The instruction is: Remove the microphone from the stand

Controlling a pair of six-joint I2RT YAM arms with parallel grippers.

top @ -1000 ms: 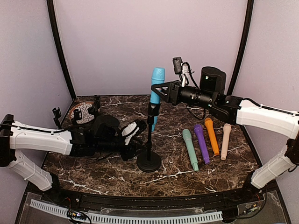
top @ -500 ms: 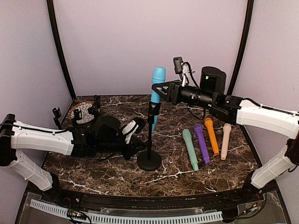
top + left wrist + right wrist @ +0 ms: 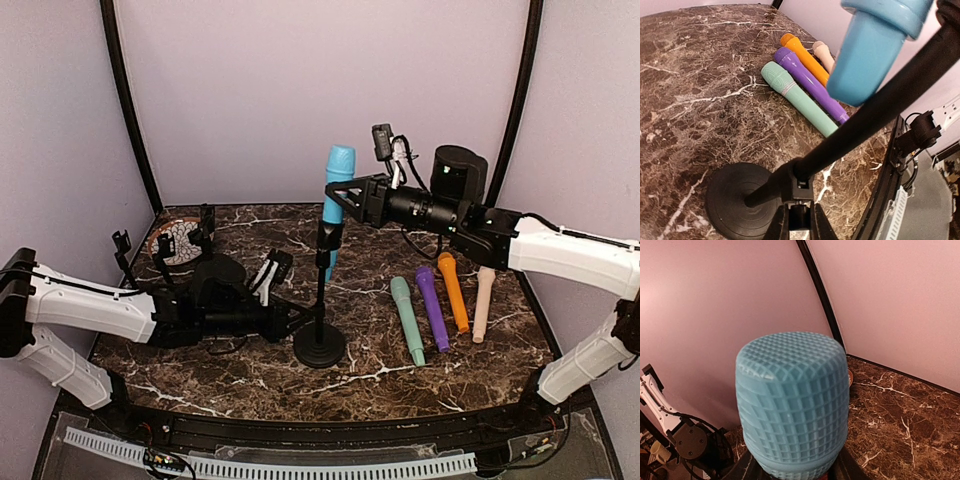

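You have no lettering, label, brand mark or number to read in any of the three views. The round patterned disc (image 3: 178,241) at the back left of the dark marble-look tabletop (image 3: 385,365) bears light markings, but they are too small for you to tell whether they are writing.
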